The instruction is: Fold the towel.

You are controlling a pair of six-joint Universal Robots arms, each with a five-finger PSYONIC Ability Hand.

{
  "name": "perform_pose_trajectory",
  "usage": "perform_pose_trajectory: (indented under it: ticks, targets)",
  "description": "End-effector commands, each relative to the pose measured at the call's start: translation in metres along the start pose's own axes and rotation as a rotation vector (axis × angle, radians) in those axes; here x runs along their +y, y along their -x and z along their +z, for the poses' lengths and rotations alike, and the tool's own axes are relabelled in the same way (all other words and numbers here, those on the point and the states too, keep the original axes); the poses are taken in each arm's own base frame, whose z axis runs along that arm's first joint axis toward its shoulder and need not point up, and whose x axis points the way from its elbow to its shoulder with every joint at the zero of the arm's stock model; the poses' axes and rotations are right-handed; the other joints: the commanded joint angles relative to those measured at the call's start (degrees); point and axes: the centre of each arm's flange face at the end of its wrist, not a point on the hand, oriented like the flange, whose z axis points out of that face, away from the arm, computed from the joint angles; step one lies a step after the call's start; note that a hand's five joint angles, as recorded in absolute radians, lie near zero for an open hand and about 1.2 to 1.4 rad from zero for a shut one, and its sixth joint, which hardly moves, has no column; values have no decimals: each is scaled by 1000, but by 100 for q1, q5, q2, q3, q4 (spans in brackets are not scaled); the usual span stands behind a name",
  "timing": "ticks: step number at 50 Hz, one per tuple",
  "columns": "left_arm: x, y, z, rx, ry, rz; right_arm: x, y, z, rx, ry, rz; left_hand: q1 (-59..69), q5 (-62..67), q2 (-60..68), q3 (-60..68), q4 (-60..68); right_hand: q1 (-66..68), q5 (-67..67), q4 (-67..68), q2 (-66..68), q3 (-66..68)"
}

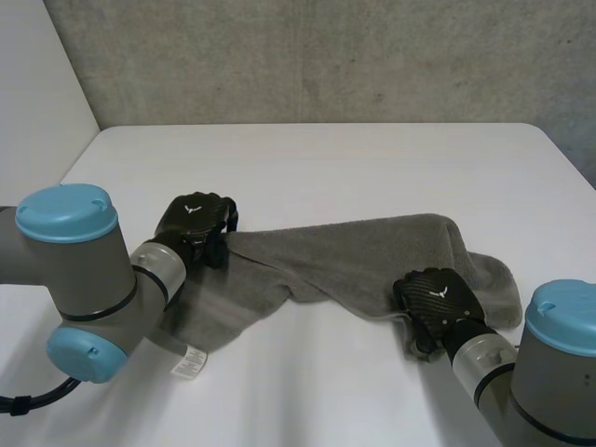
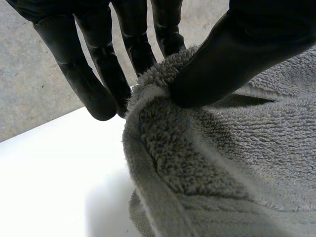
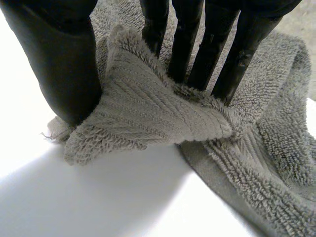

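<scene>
Grey towel [image 1: 372, 253] rumpled, strung across near half of white table [image 1: 317, 158], closer to front edge than back. Care label [image 1: 189, 361] at its left-front end. Left hand [image 1: 194, 223] pinches hemmed edge at towel's left end, thumb against fingers. Right hand [image 1: 438, 296] is half open at a corner. My read: only left grasp set, spreading comes next. I'd lift both ends together, draw apart until taut, keep pinches firm. Slack middle may bunch the fold.

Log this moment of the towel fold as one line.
towel: grey, rumpled on white table, not yet folded | left hand: pinches its edge | right hand: half open at a corner
</scene>
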Motion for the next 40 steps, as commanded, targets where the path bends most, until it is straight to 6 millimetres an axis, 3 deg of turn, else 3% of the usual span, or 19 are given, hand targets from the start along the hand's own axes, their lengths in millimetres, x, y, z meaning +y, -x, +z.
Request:
perform_pose_trajectory:
  ticks: [1,10,19,40]
  targets:
    - [0,0,0,0,1,0,-7,-3,-1,10,-24,-3,-243,-1553,-518,-845,-647,-3,90,-5,57,50]
    - [0,0,0,-2,1,0,-5,-13,2,34,-1,8,-243,-1553,-518,-845,-647,-558,-465,-560,-498,-505]
    - [2,-1,-4,2,7,-1,-5,-14,-3,25,32,7,-243,-1553,-518,-845,-647,-2389,-2297,-2391,-2329,-2336]
    - [2,2,-5,-5,12,-3,-8,-29,-5,68,25,23,-243,-1553,-518,-845,-647,-2308,-2216,-2310,-2249,-2255]
